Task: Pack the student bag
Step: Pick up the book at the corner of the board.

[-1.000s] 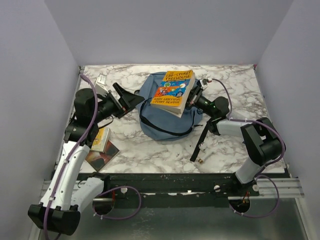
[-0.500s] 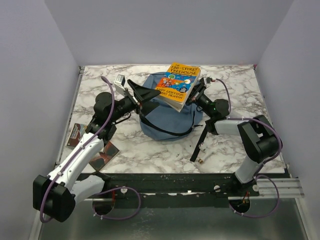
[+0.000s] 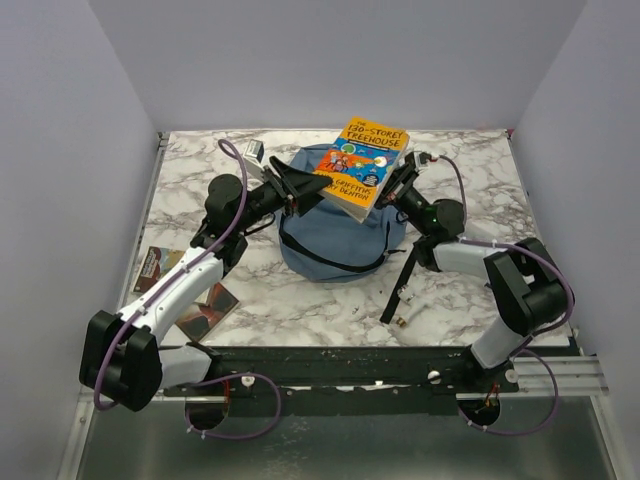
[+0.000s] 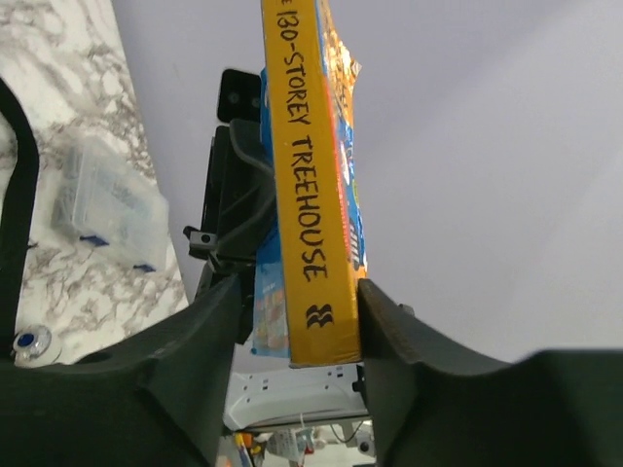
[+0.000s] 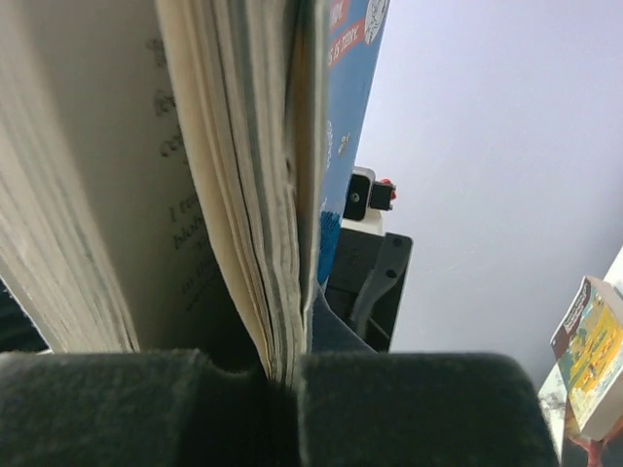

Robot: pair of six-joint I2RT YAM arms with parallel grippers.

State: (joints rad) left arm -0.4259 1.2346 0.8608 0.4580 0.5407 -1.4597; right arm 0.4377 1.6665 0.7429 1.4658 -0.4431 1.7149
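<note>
Both my grippers reach the same thing, a yellow-spined paperback book titled 130-Storey Treehouse. It is raised at a tilt above the soft dusty-blue fabric student bag, which lies rounded on the back half of the white marble-patterned table. My right gripper is clamped on the book's page edge, its fingers pinched tight against paper and cover. My left gripper straddles the end of the spine with a finger to each cover. Whether it squeezes or only brackets the book, I cannot tell
</note>
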